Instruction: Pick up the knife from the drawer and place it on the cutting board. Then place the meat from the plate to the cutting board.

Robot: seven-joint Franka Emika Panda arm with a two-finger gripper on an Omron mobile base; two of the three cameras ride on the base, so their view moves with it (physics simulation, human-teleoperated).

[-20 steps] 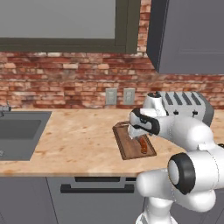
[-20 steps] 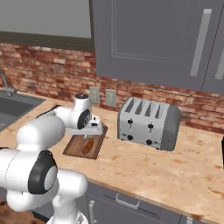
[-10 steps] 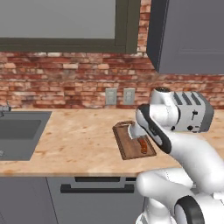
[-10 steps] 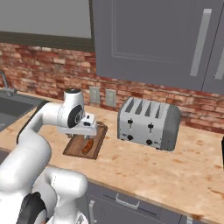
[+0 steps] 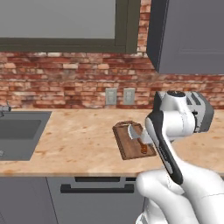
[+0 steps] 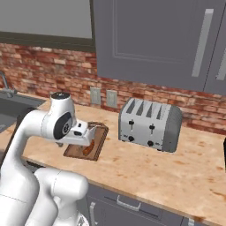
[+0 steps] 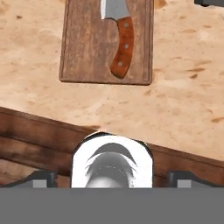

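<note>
Wood: we see the cutting board (image 7: 106,41), dark brown, rectangular with a slightly raised rim, flat on the table (image 7: 183,105).
Knife: the knife (image 7: 121,41) lies on the board, curved reddish-brown handle with rivets; its silver blade is cut off by the hand view's top edge.
Hidden: from the left base view we find the arm covering part of the board (image 5: 129,142); the knife's blade and handle both show there.
Gripper: the gripper (image 6: 90,131) hangs in front of the board (image 6: 84,150), jaws spread wide, holding nothing.
Table: pale mottled wood-grain top with an equally pale front edge.
Room: red brick backsplash, grey cabinets, two wall outlets (image 5: 117,96), a steel four-slot toaster (image 6: 150,124), a sink (image 5: 19,133) cut off at the left.
</note>
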